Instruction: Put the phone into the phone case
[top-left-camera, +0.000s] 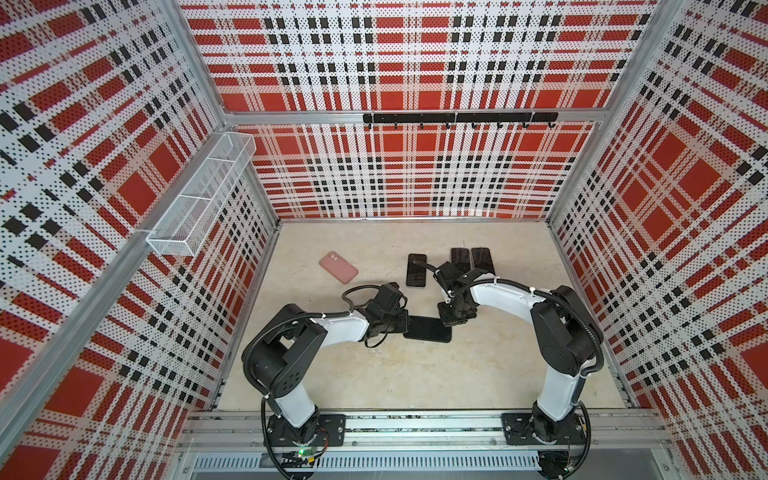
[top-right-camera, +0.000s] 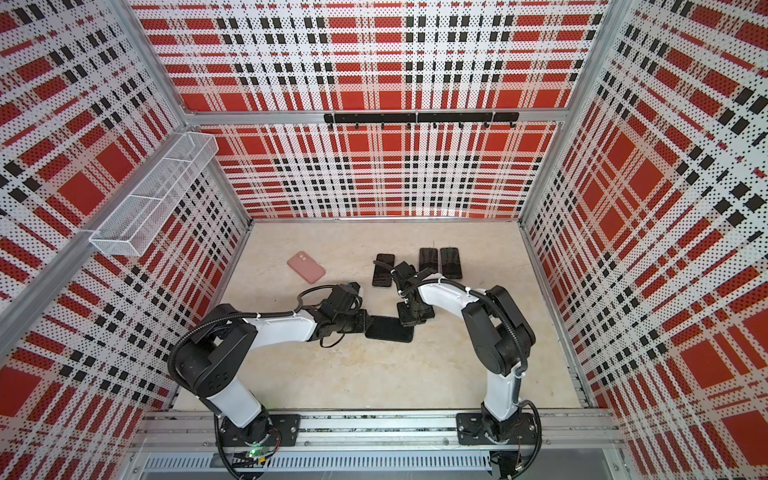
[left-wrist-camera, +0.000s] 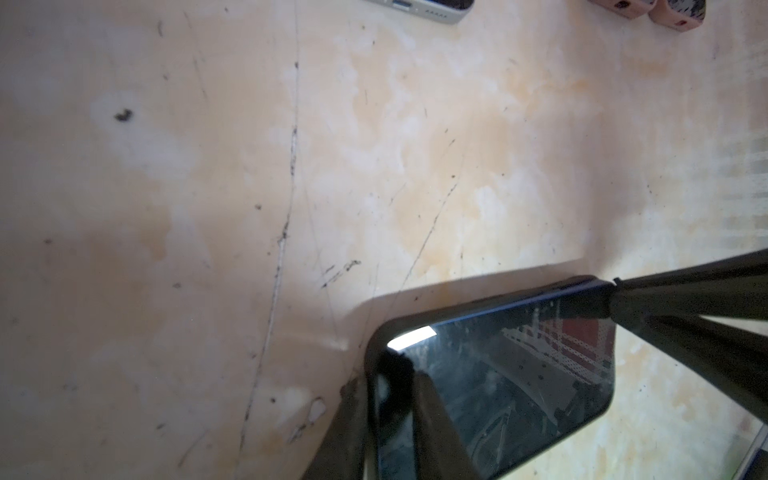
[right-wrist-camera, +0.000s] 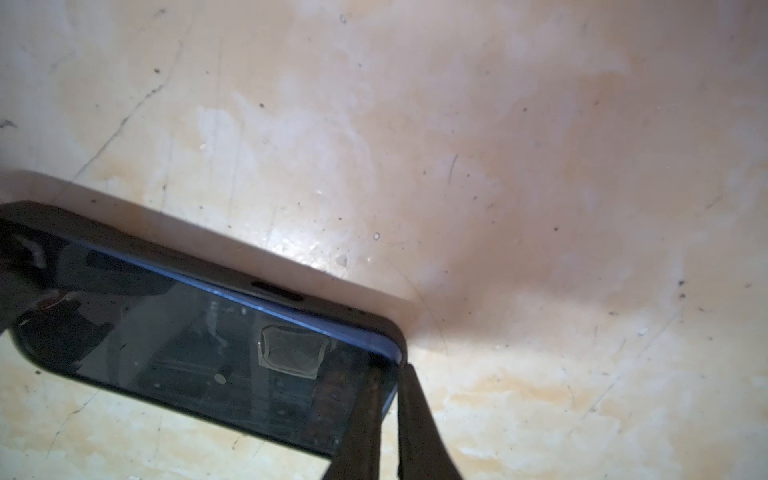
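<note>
– While the table (top-left-camera: 415, 374) carries three spare phones (top-left-camera: 415, 276) and a pink case (top-left-camera: 338, 267) well beyond the phone case (left-wrist-camera: 374, 345), nothing blocks either arm. Phone (left-wrist-camera: 519, 374)?
– Inside phone case, long axis spanning both grippers. Left gripper (top-left-camera: 405, 323) clamps one short end; right gripper (right-wrist-camera: 392, 386), jaws nearly together, nips the opposite corner's rim, probably unseated there

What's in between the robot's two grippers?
The phone, with a black case around it. The left gripper holds one end and the right gripper pinches the other. Both top views show it.
</note>
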